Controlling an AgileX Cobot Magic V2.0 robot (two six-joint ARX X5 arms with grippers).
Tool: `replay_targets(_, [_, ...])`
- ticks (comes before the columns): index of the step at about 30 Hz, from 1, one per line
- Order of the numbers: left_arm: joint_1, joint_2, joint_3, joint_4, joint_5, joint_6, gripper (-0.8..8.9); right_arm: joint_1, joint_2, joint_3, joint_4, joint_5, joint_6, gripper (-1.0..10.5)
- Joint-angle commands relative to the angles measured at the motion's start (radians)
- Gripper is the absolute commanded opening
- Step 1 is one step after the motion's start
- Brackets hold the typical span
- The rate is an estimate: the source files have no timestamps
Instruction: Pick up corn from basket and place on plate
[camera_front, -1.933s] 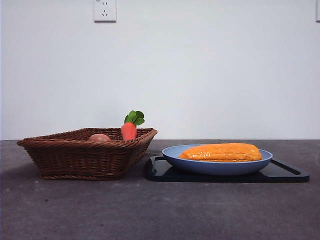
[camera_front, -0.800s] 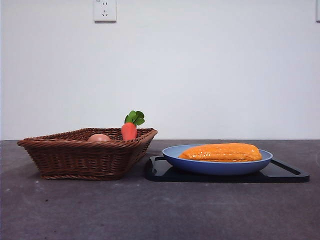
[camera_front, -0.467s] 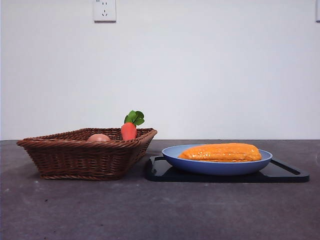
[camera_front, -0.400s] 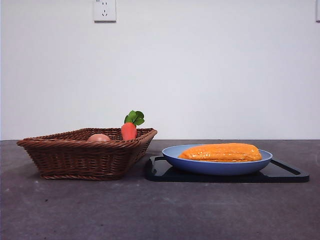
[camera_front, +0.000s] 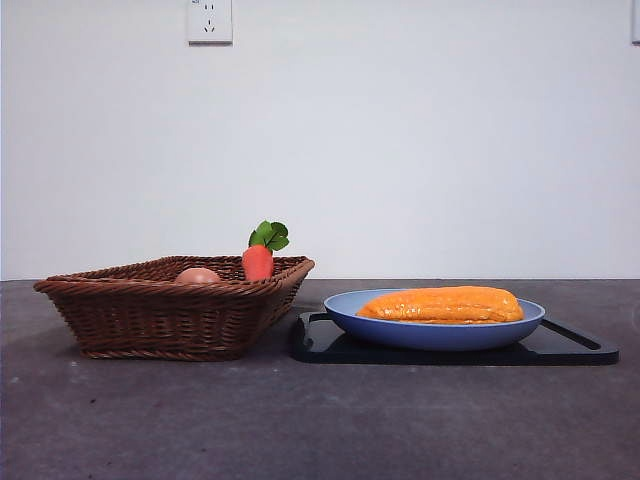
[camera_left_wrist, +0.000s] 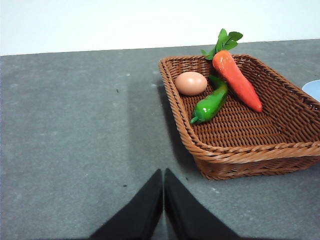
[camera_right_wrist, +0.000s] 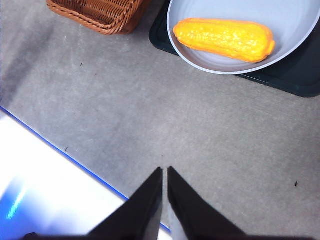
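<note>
The corn (camera_front: 441, 304) lies lengthwise in the blue plate (camera_front: 400, 332), which rests on a black tray (camera_front: 580, 350) beside the wicker basket (camera_front: 165, 315); the placement appears complete. The basket holds a carrot (camera_left_wrist: 236, 77), egg (camera_left_wrist: 190, 83) and green pepper (camera_left_wrist: 211, 103). Left gripper (camera_left_wrist: 163, 172) and right gripper (camera_right_wrist: 165, 170) hang closed and empty, well apart from the items, presumably retracted.

Open air above the basket (camera_front: 170, 305), nothing over it. Inside it, carrot (camera_left_wrist: 236, 79), pepper (camera_left_wrist: 210, 103) and egg (camera_left_wrist: 190, 83) crowd one end. Bare surface (camera_front: 300, 420) in front of the basket.
</note>
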Motion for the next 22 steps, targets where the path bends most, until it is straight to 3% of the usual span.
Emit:
replay_targets(1, [0.002, -0.002, -0.006, -0.027, 0.003, -0.002, 0.04, 0.004, 0.005, 0.011, 0.011, 0.001, -0.023, 0.0])
replay_targets(4, [0.002, -0.002, -0.006, -0.026, 0.003, -0.002, 0.04, 0.009, 0.002, 0.010, 0.071, 0.023, -0.088, 0.0])
replay_targets(8, [0.002, -0.002, -0.006, -0.027, 0.003, -0.002, 0.04, -0.032, -0.082, -0.044, 0.307, 0.082, -0.129, 0.0])
replay_targets(15, [0.002, -0.002, -0.006, -0.026, 0.003, -0.002, 0.04, -0.142, -0.337, -0.361, 0.708, 0.055, -0.108, 0.0])
replay_targets(19, [0.002, -0.002, -0.006, -0.026, 0.003, -0.002, 0.04, -0.195, -0.483, -0.544, 0.845, 0.150, -0.109, 0.0])
replay_targets(22, [0.002, -0.002, -0.006, -0.026, 0.003, -0.002, 0.04, -0.210, -0.565, -0.655, 0.932, 0.174, -0.108, 0.0])
